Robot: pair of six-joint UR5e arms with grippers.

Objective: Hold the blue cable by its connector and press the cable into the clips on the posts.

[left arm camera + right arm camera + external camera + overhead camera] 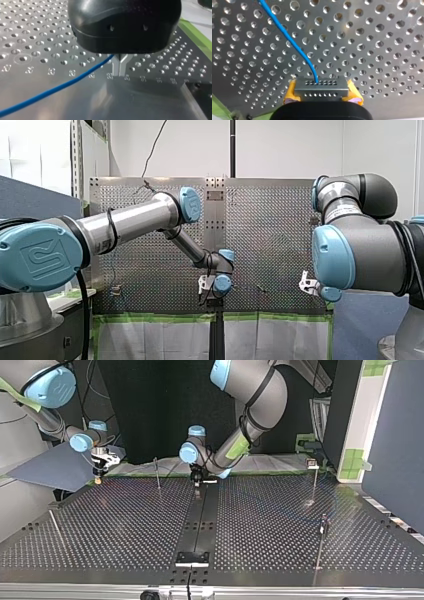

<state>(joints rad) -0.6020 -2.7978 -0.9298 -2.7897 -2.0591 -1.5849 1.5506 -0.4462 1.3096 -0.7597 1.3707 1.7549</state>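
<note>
Right wrist view: my right jaws clamp connector [321,88], blue cable [287,35] runs straight ahead. Left wrist view: my left jaws narrow, tips together, cable at their fork.

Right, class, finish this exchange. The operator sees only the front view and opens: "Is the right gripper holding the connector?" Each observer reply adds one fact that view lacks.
Observer: Yes. In the right wrist view, the right gripper has its yellow pads clamped on the grey connector.
Operator: And the cable?
Observer: The blue cable leaves the connector and runs off over the perforated table.
Operator: What about the left gripper?
Observer: The left gripper has its metal fingertips together. The cable runs up to them; whether it is clamped, I cannot tell.
</note>
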